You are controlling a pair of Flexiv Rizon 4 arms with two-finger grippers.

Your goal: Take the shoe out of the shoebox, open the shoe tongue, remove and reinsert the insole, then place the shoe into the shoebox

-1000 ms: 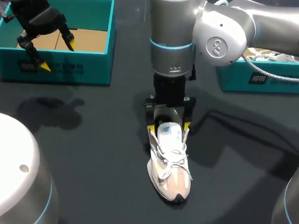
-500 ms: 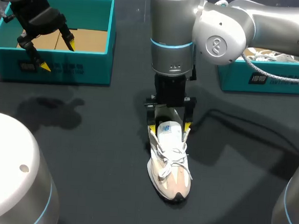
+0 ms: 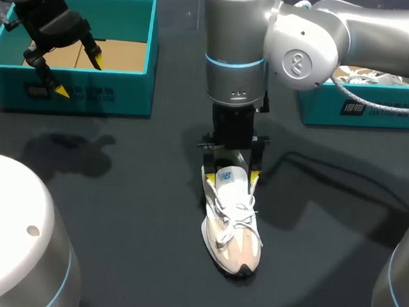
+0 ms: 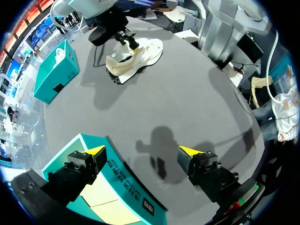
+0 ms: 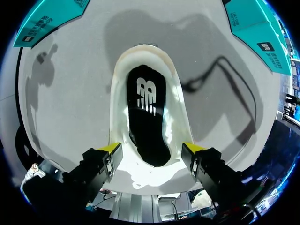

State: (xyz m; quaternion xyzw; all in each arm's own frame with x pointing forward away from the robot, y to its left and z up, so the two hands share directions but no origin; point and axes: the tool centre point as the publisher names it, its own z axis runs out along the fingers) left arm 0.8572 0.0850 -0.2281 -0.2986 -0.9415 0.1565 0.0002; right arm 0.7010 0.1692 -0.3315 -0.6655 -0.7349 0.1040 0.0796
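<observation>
Nearest, at the lower middle of the head view, the shoe stands upright on the dark table, outside both boxes. It is white with a beige toe; the toe points toward the lower edge and the heel toward the upper. Its laces are tied across the top. Just above it in the frame, the right gripper hangs straight down from the arm that comes in from the upper right. Its claw is released: the fingers are spread and straddle the tongue, one yellow tip just beside each side of the collar. The right wrist view looks down into the shoe's mouth between those tips, where a black insole with a white mark lies flat inside. Farther off, at the upper left, the left box is teal, open-topped, with a bare brown cardboard floor. The left gripper hangs over its front wall, released and holding nothing, one tip above the box and the other above the table in front of it. At the upper right the right box, also teal, has something white showing over its rim.
</observation>
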